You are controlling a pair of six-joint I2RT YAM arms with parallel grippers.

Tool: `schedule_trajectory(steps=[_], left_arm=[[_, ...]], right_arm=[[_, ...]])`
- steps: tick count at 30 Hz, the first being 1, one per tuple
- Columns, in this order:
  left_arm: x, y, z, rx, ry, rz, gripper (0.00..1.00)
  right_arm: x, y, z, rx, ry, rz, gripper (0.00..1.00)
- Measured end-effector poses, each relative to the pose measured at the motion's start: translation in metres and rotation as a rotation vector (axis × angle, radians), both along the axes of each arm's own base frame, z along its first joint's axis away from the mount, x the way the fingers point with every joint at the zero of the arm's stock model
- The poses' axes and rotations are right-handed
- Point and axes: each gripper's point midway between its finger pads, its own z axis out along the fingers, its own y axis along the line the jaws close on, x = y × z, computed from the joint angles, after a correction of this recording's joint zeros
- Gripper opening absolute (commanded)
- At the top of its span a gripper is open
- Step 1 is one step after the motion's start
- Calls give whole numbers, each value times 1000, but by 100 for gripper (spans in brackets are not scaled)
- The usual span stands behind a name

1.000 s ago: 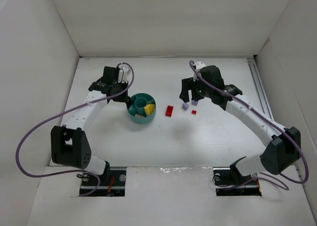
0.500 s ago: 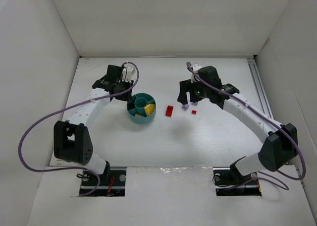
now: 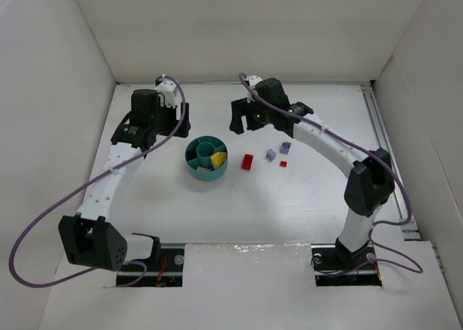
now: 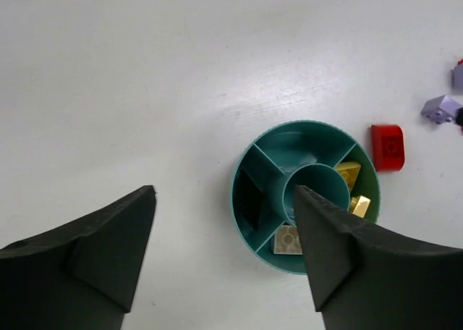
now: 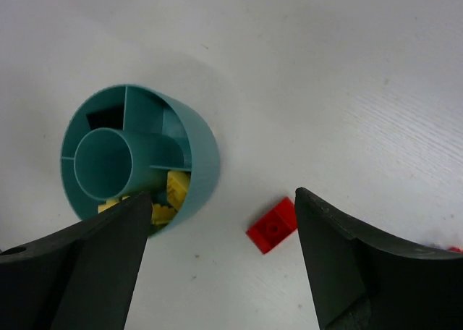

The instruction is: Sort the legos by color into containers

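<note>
Several yellow bricks are seen lying in the wedge sections of the teal dish on the side nearest the red brick. A pale, cream-toned brick is held in an adjoining wedge. A dark patch fills another wedge; whether it is a black brick or only shadow cannot be told. The round central cup rises from the middle of the dish, which is low-walled and stands upright on the white worktop.

Outside the dish, the red brick lies just beside its rim but apart from it. Two lavender bricks and a small red piece are scattered a little further off; in the left wrist view one lavender brick is cut off by the frame edge.

The left hand is held above the dish with its fingers spread wide, gripping nothing. The right hand hangs over the gap between dish and red brick, likewise wide and unladen. Part of the dish is hidden behind the fingers in both wrist views.
</note>
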Motion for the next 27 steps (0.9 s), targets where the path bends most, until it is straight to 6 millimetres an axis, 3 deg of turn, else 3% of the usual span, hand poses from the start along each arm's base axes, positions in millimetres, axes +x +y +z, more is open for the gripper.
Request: schedule_trajectory(steps=[4,9,12,27], left_arm=[[2,15,12,-28,-28,67,87],[6,38,6,-49,1,154,90],[6,42,6,-57,5,176,91],[7,41,-3,-67,36,186,93]], right_arm=[[15,24,-17,-26,-7,28,85],[19,29,-54,-94,25,59,85],[19,30,-65,-121,32,77,86],[29,50,-61,-124,-22,147,86]])
